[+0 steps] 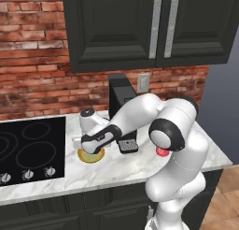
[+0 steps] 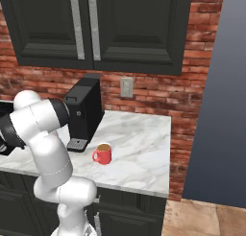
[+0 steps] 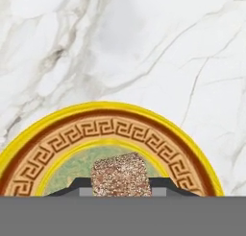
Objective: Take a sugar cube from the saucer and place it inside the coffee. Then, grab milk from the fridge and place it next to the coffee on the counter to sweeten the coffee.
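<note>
Right up close in the hand view, the sugar cube is seen as a grainy, speckled brownish block, squarish with slightly rough edges. It's flanked tight on both sides by the dark fingertips of the tool, so the tool is clenched on the cube, which sits on the pale greenish centre of the saucer.

The saucer itself is round with a glossy yellow rim, then a reddish-brown line, then a tan band printed with a Greek key pattern. It's laid on the worktop, smooth white marble look with soft grey veins.

From the left base view, the tool is held low over the saucer, just beside the black cooktop with its small knobs. A bit further along, the coffee, a small red cylindrical cup with a handle and brownish fill, is seen on the worktop in front of a boxy black coffee machine with a drip grate. Behind that a rough red brick wall is seen, and dark panelled cabinets with long metal handles above.
</note>
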Motion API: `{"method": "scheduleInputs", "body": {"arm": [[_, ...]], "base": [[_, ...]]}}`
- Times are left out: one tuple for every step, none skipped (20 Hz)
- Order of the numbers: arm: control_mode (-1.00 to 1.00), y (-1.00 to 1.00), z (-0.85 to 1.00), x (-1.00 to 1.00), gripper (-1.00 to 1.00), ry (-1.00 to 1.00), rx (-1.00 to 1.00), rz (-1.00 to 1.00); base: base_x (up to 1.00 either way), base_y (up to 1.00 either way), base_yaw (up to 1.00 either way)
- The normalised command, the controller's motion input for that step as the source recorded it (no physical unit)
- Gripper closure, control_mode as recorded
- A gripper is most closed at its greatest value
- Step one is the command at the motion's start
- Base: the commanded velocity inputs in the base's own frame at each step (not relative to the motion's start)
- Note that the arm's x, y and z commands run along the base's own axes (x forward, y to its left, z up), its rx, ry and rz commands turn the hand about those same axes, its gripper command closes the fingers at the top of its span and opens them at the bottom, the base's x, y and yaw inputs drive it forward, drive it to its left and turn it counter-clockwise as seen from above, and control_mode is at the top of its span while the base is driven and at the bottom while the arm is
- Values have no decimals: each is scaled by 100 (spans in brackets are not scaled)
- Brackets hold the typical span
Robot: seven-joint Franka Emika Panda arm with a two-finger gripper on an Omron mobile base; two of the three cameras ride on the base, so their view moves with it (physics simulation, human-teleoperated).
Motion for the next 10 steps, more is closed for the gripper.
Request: {"method": "scheduleInputs", "body": {"arm": [[-100,0,0,0,100,-5,3,0],[-100,0,7,0,100,-5,1,0],[-100,0,19,0,100,-7,1,0],[-100,0,29,-25,100,-9,0,0],[-100,0,56,-43,100,-13,0,0],[-100,0,71,-73,100,-21,0,0],[-100,-15,84,-85,100,-22,0,0],[-100,-20,88,-94,100,-23,0,0],[-100,-28,93,-79,100,-19,0,0],[-100,-29,100,-70,100,-21,0,0]], "base": [[0,0,0],[0,0,0],[0,0,0],[0,0,0],[0,0,0],[0,0,0],[0,0,0],[0,0,0],[0,0,0],[0,0,0]]}}
